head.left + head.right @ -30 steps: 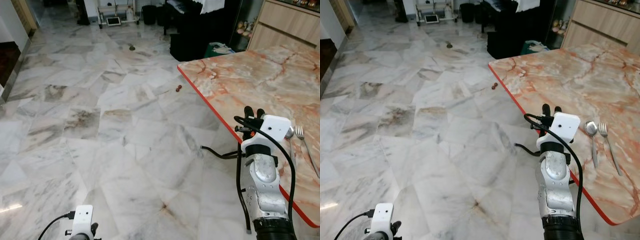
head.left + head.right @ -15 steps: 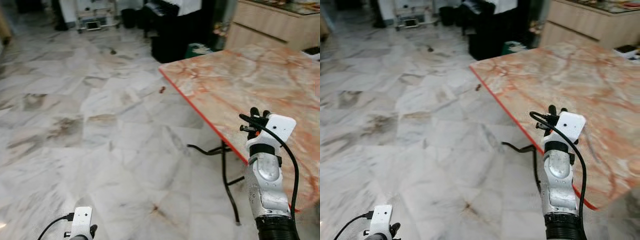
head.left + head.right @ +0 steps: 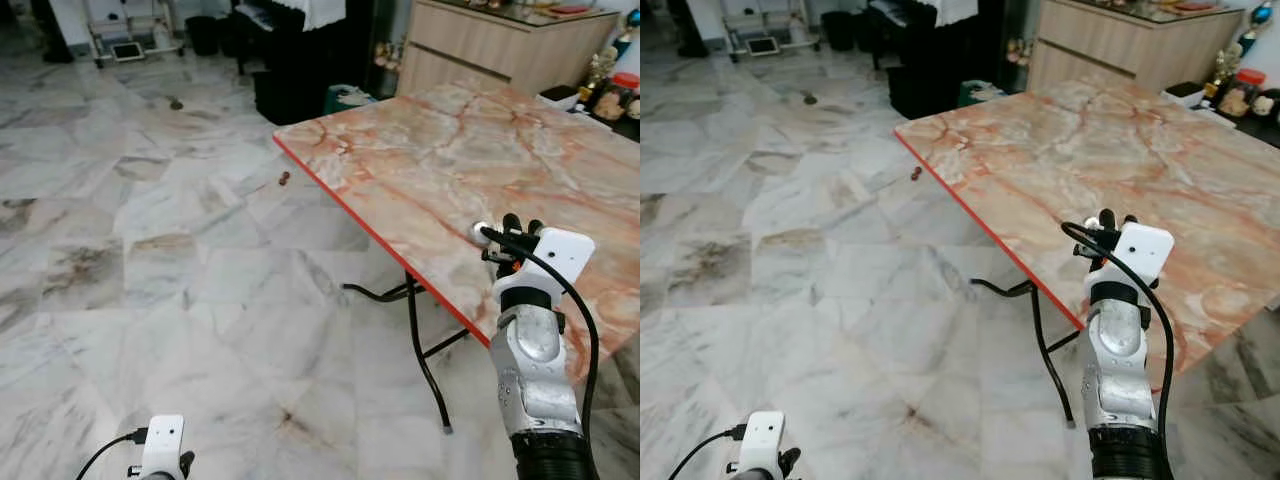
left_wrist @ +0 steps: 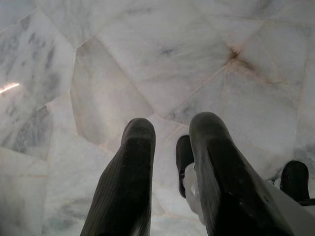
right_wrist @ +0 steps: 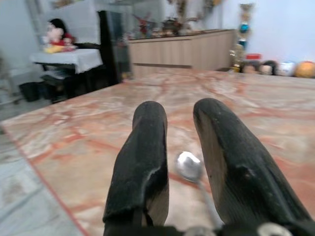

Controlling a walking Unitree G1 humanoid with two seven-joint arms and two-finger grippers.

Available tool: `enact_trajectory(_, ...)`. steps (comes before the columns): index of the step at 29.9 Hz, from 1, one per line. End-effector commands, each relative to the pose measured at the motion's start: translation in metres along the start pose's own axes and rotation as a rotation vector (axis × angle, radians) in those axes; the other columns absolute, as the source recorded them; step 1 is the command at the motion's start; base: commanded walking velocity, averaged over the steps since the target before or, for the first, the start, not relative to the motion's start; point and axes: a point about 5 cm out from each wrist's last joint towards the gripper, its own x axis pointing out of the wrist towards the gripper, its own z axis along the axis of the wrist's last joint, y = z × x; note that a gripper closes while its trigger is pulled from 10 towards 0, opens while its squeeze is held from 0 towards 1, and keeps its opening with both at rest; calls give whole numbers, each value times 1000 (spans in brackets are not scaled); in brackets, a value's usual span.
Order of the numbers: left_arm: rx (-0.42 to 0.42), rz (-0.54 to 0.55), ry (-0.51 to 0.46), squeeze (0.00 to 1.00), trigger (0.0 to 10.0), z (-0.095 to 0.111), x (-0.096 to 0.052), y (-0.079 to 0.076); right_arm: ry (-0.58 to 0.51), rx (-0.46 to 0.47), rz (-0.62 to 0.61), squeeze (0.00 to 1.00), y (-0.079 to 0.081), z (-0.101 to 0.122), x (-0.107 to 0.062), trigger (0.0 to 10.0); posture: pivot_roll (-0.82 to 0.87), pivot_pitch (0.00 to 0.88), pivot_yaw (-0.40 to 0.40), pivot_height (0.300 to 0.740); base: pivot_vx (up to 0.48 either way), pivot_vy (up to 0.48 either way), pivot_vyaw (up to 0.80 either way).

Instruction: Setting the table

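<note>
I had the right gripper [image 5: 179,162] raised at the near edge of the orange-veined marble tabletop with the red rim [image 3: 430,150], its two black fingers parted with nothing between them. Just beyond the tips lay the silver metal spoon [image 5: 189,166], flat on the stone with its bowl pointing away from me. The left gripper [image 4: 172,167] hung idle low over the white marble floor [image 3: 150,250], fingers a little apart and empty. I judged I was at the approach for a piece of cutlery. Next I would need to lower the fingers astride the spoon's handle and close gently, as thin metal on smooth stone could slip.
</note>
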Motion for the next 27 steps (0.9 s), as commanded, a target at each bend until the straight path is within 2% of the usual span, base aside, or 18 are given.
enact_trajectory(1,12,2,37,0,10000,-8,-1,2,-22,4,6,0,4,4,3,10000,31,0,-12,731,0,0,0)
enact_trajectory(27,16,-5,36,0,10000,-7,-1,0,-23,14,4,0,6,5,5,10000,31,0,-12,731,0,0,0)
